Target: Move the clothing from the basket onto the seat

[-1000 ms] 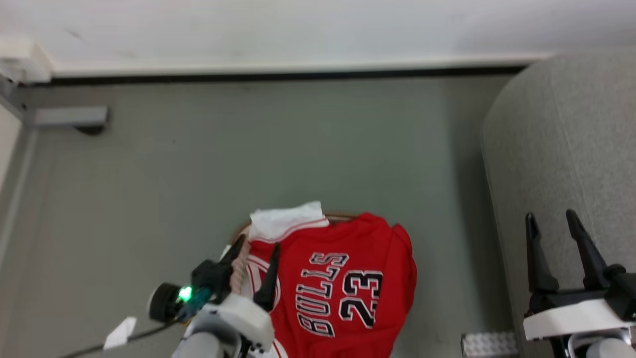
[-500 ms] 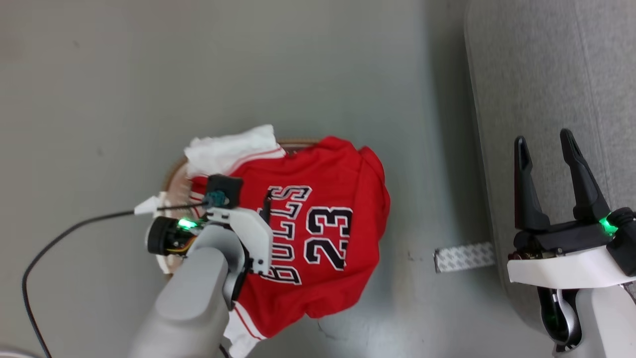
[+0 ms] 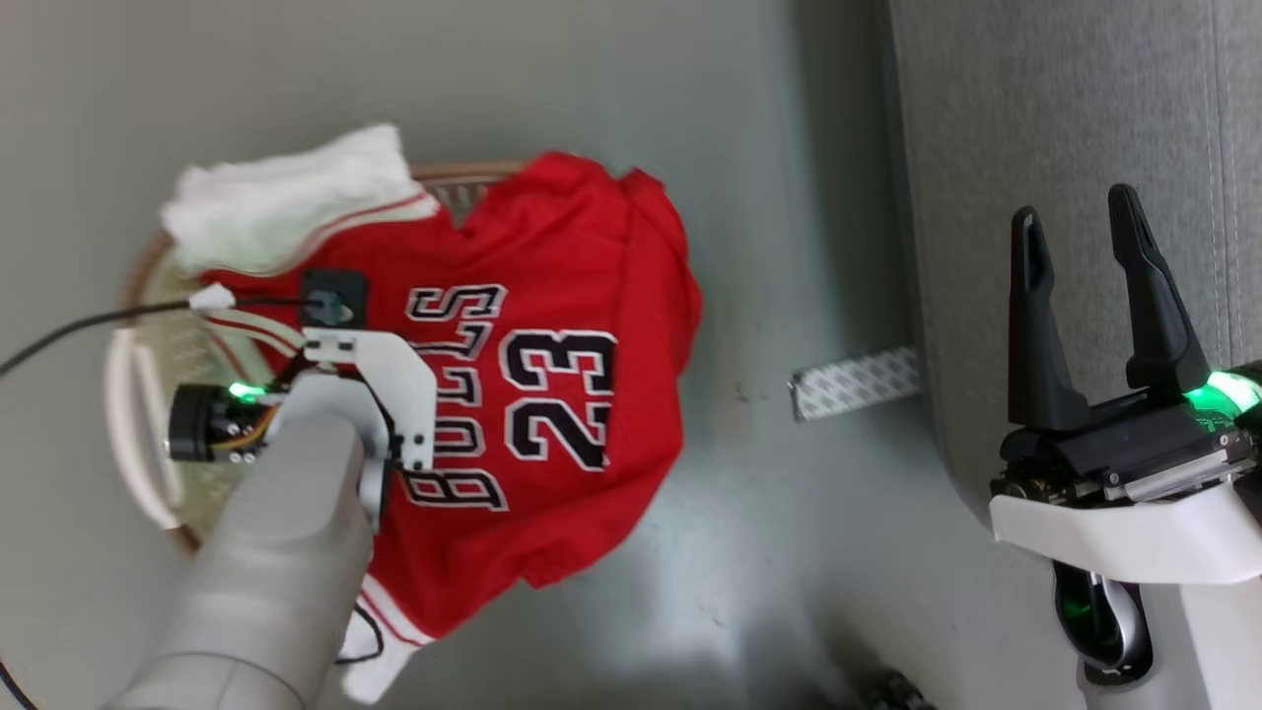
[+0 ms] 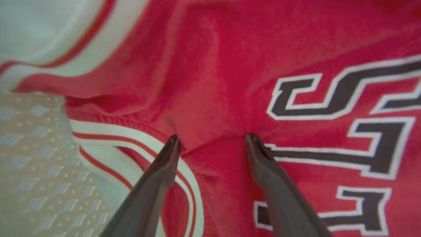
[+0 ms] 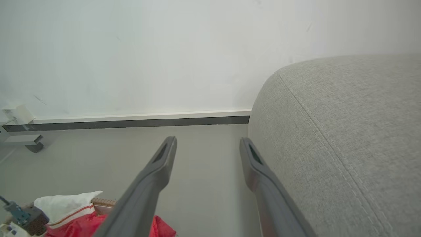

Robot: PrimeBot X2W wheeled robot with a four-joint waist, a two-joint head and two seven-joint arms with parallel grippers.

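The clothing, a red "BULLS 23" jersey (image 3: 552, 394) with white trim, lies draped over the basket (image 3: 125, 434) and hangs over its right rim toward the floor. My left arm (image 3: 296, 473) reaches down over the basket's left part. In the left wrist view my left gripper (image 4: 212, 138) is open, both fingertips pressing into the red jersey (image 4: 223, 82) beside its white-trimmed edge, with the perforated basket wall (image 4: 33, 164) at the left. My right gripper (image 3: 1075, 202) stands open and empty in front of the grey seat (image 3: 1065, 118), apart from the jersey.
A pale patterned strip (image 3: 853, 380) lies on the grey floor between basket and seat. A black cable (image 3: 79, 320) runs to my left wrist. The right wrist view has the seat (image 5: 345, 131), a white wall with a dark baseboard (image 5: 131, 122) and a grey bracket (image 5: 31, 144).
The head camera has tilted down, so the whole picture shifted. My left gripper has turned downward and dropped onto the jersey. The right gripper stays open but has moved a little down and sideways.
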